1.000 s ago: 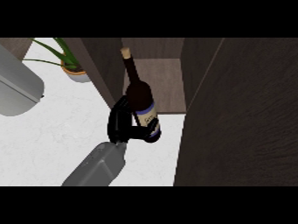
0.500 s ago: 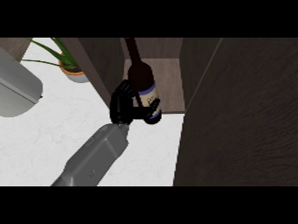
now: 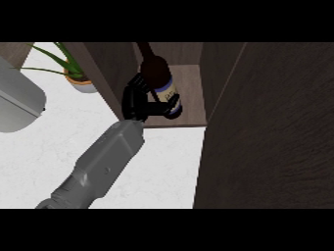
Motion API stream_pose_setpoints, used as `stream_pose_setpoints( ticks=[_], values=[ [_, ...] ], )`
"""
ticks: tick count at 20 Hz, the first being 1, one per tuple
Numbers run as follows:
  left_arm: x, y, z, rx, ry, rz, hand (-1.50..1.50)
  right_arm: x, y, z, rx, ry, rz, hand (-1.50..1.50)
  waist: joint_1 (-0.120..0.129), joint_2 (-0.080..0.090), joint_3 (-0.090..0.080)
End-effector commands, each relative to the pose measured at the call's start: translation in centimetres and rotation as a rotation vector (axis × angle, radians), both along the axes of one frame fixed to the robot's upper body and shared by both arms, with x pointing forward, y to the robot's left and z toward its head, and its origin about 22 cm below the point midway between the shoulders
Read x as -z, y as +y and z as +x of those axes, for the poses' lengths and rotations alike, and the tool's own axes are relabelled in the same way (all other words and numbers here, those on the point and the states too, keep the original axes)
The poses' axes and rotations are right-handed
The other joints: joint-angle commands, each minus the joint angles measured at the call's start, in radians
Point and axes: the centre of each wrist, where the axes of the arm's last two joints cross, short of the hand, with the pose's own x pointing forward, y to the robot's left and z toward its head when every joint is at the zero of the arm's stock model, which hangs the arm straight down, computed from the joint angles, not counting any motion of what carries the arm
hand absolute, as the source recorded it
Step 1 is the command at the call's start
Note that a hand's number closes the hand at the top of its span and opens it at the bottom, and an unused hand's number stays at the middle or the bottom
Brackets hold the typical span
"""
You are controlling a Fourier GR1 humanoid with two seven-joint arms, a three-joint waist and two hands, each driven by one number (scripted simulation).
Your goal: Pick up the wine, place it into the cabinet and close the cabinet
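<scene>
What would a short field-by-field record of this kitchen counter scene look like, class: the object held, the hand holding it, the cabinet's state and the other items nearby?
Object held: dark glass wine bottle with a blue-and-white label, upright
Holder: black hand, fingers curled round the bottle's body
Bottle position: inside the dark wooden cabinet, just above or on its shelf; contact unclear
Cabinet door: dark wooden door, open, at the view's right
Nearby: green potted plant in a pale pot on the white marbled counter
Other hand: unseen

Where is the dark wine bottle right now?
In the head view, the dark wine bottle sits upper centre, inside the brown wooden cabinet's opening, with the black hand curled round its left side and the open cabinet door to its right.
</scene>
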Motion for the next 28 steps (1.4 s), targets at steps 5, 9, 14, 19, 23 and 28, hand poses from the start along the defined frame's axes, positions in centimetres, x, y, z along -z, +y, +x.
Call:
stream_pose_setpoints(
  ticks=[5,9,14,19,23,28],
  values=[
    [-3.9,-0.8,3.2,-0.005,0.049,0.014,1.50,0.0,1.0,-0.4,-0.021,-0.010,0.000,-1.50,-0.012,0.004,0.000],
    [-4.5,-0.5,4.0,-0.003,0.084,0.048,1.50,0.3,-0.3,0.3,-0.012,-0.005,0.010,-1.50,-0.020,0.009,0.000],
    [-3.3,-0.3,3.2,-0.021,0.084,0.047,1.50,-0.2,1.0,1.2,-0.050,-0.015,0.016,-1.50,-0.050,0.016,0.000],
    [-2.1,0.3,2.6,-0.056,0.075,0.036,1.50,0.8,0.1,0.9,-0.048,-0.029,0.013,-1.50,-0.058,0.017,0.001],
    [-0.9,0.3,1.6,-0.022,0.092,0.032,1.50,0.1,2.3,1.8,-0.085,-0.019,0.015,-1.50,-0.069,0.019,-0.001],
    [-1.3,-0.4,1.5,-0.044,0.076,0.052,1.50,0.1,2.4,2.0,-0.089,-0.037,0.025,-1.50,-0.097,0.027,-0.001]
  ],
)
